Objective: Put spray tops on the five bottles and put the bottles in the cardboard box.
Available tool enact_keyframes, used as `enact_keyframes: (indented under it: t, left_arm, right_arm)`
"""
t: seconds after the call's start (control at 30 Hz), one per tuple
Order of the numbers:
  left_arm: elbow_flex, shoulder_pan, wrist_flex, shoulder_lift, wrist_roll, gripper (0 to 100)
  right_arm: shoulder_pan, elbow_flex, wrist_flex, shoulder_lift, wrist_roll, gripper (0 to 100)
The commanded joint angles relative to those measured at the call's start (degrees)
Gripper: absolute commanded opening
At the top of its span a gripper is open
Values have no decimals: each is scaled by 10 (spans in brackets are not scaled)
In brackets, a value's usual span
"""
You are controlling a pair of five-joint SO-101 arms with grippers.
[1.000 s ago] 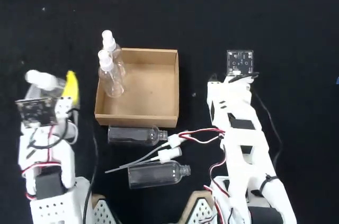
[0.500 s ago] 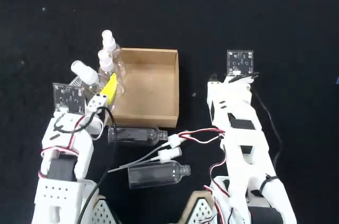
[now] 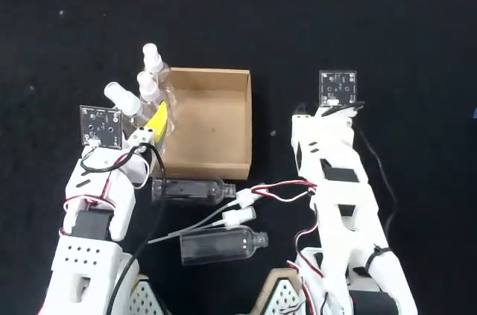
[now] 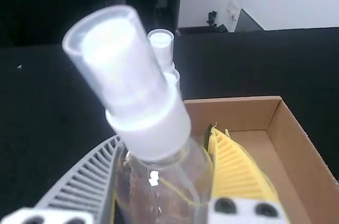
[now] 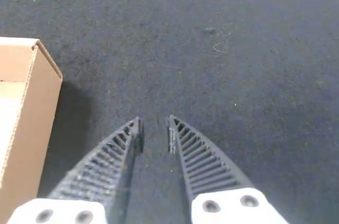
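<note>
white blocky arms point(image 3: 339, 181) with red and black cables point(image 3: 279, 187), one yellow finger point(image 3: 155, 121)

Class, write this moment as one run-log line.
left gripper: shut on capped bottle, by cardboard box | right gripper: empty | two uncapped bottles lying

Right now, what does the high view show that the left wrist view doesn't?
The high view adds two uncapped bottles lying in front of the cardboard box, two loose spray tops beside them, and the right arm. The left wrist view adds the grey finger against the held bottle. Both show the left gripper shut on that bottle, the box, and two capped bottles at its corner.
</note>
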Motion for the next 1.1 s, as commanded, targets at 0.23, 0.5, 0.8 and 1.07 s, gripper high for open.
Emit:
enact_keyframes:
  t: [0.23, 0.5, 0.8, 1.07]
  left_arm:
    - [71, 6, -124, 3, 4, 46]
    - [75, 7, -125, 3, 4, 51]
    - [101, 6, -127, 4, 4, 48]
    - [118, 6, -127, 2, 6, 51]
  right_arm:
    - [-4, 1, -14, -27, 5, 57]
    - [-4, 1, -14, -27, 5, 57]
    - [-4, 6, -17, -27, 5, 57]
    - [-4, 7, -16, -27, 5, 57]
